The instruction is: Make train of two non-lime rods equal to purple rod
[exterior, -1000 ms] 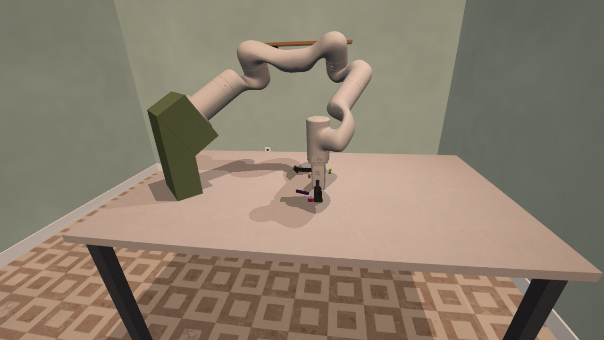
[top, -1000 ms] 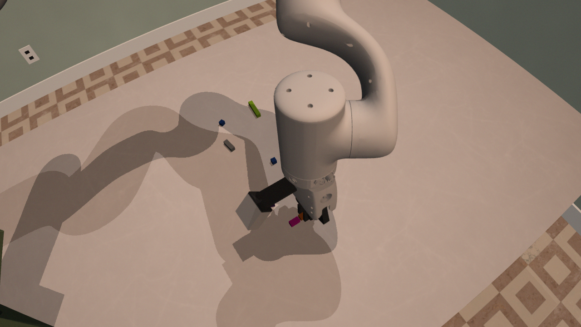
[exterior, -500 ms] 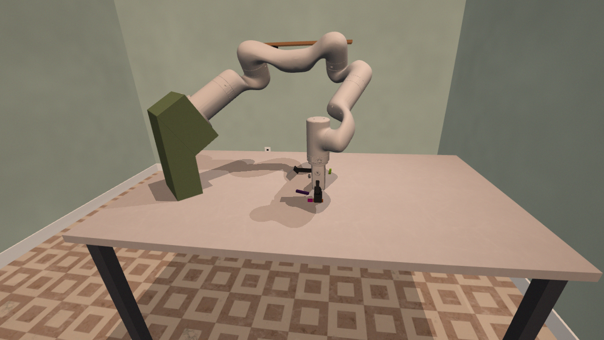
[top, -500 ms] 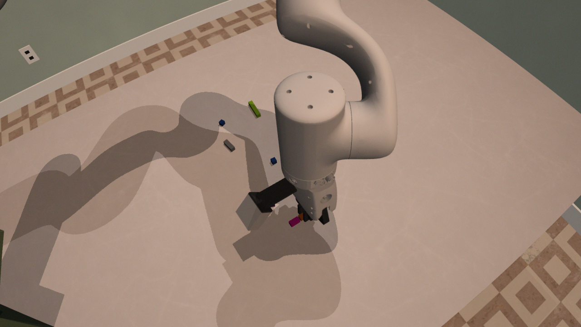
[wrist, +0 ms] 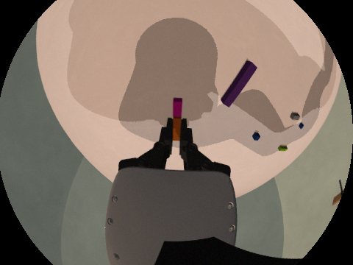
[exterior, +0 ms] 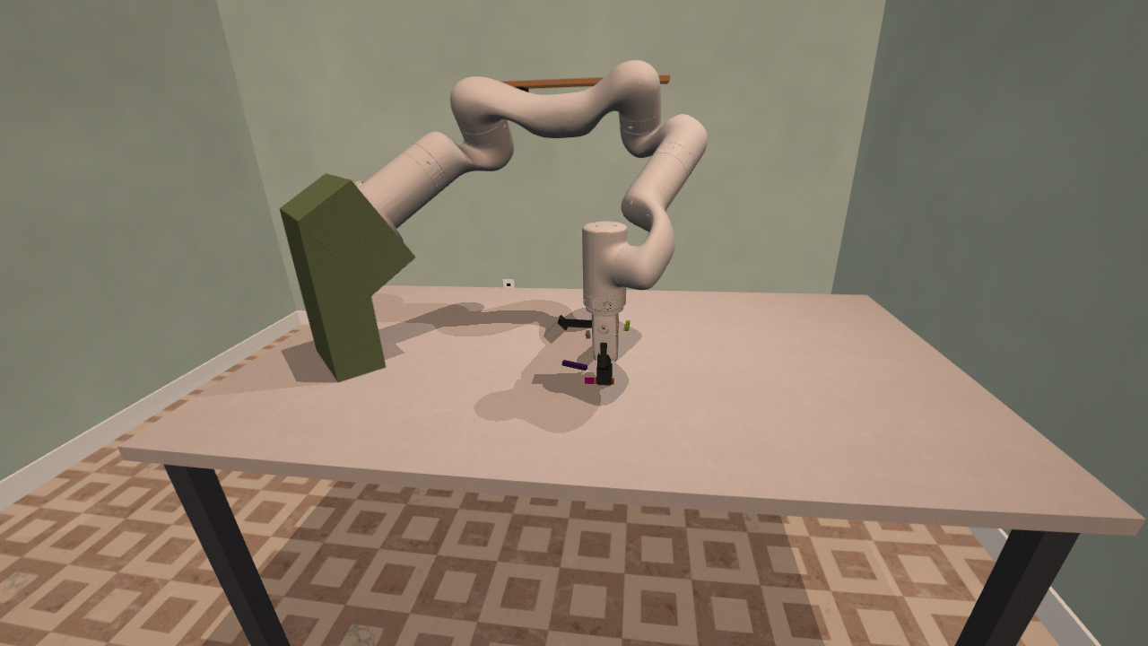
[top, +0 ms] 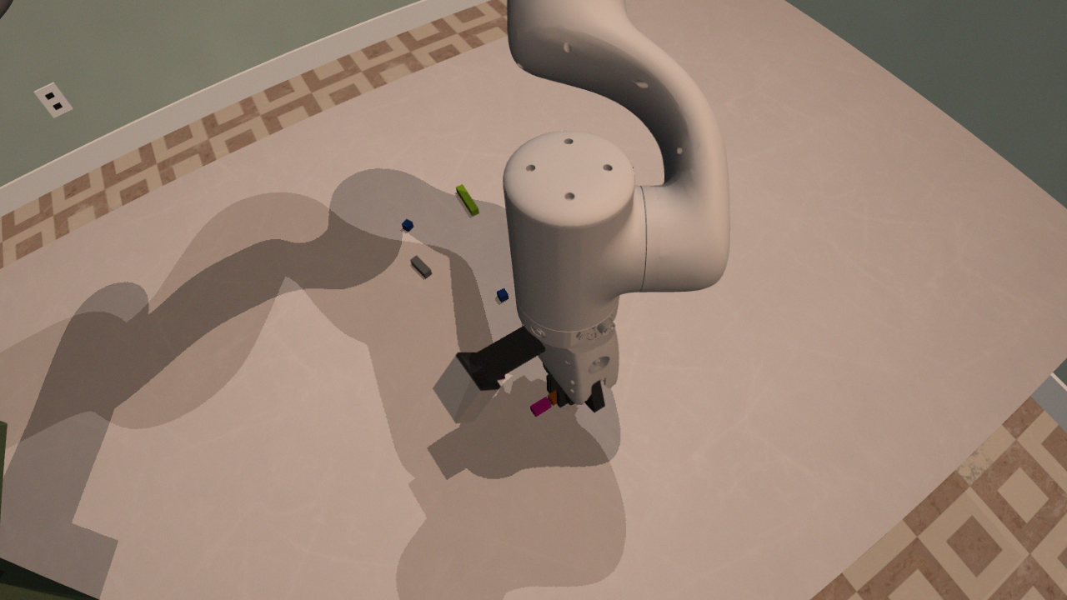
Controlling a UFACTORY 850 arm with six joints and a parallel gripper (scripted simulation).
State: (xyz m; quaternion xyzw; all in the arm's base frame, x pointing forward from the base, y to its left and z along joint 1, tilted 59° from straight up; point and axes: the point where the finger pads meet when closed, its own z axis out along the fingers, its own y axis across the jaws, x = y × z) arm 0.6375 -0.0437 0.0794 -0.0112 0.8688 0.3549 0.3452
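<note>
My gripper (top: 573,401) (exterior: 604,376) (wrist: 176,126) is low over the table and shut on the orange rod (top: 553,397) (wrist: 176,129). The fingers hide most of that rod. The short magenta rod (top: 540,407) (exterior: 589,380) (wrist: 176,107) lies flat just beyond the orange rod's end, in line with it and close to it; I cannot tell if the two touch. The purple rod (exterior: 573,363) (wrist: 238,82) lies flat a little way off, at an angle to them. In the top view the arm hides it.
A lime rod (top: 467,199) (wrist: 282,149), a grey rod (top: 420,266) (wrist: 294,116) and two blue cubes (top: 406,224) (top: 502,295) lie scattered farther back. The arm's green base block (exterior: 336,265) stands at the table's left side.
</note>
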